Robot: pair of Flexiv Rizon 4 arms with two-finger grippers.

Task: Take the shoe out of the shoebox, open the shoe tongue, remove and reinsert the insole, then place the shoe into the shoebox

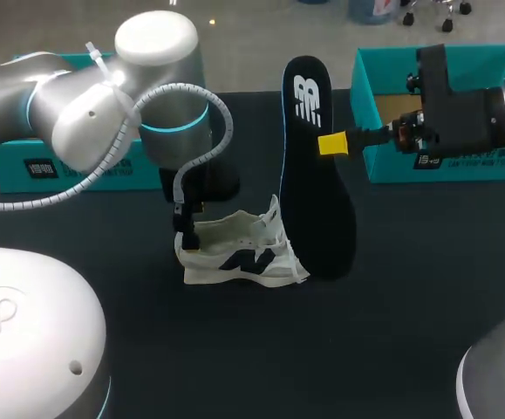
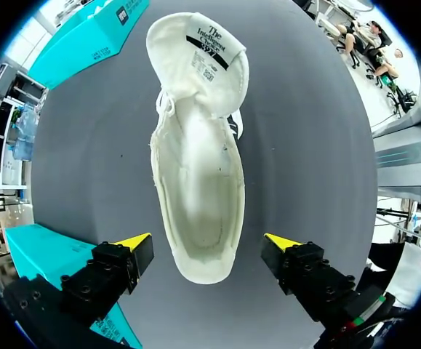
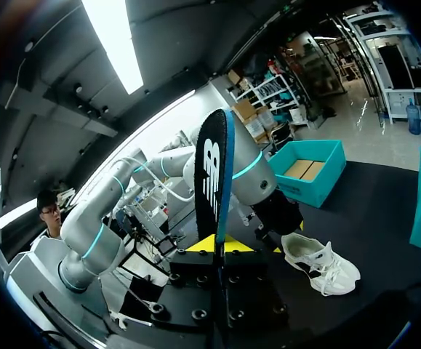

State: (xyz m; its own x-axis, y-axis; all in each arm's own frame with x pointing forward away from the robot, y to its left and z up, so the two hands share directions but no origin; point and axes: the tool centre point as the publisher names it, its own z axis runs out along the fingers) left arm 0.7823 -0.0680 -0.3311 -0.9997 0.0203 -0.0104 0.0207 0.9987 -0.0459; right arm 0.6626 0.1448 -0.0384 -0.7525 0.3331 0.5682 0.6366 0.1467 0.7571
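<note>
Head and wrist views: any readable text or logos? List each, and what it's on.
Insole: white logo mark only, no words.
Shoe tongue: printed label, "The" and "327" readable, the rest too small to read surely.
Left shoebox: dark label, blurred.
Right shoebox: print on front wall, blurred.

1. The left arm (image 1: 86, 113) comes in from the left side, bends at a large rounded joint, and turns its last link straight down toward the table.
2. The left gripper (image 2: 209, 243) hangs low, pointing downward. Its two yellow-tipped fingers (image 2: 134, 242) are spread wide with nothing pinched between them.
3. The right arm (image 1: 496, 109) comes in from the right side, with its wrist lying roughly level above the table and aimed toward the middle.
4. The right gripper (image 1: 332, 144) has its fingers drawn close together, clamping the edge of the insole (image 1: 317, 209) from both sides and holding it upright.
</note>
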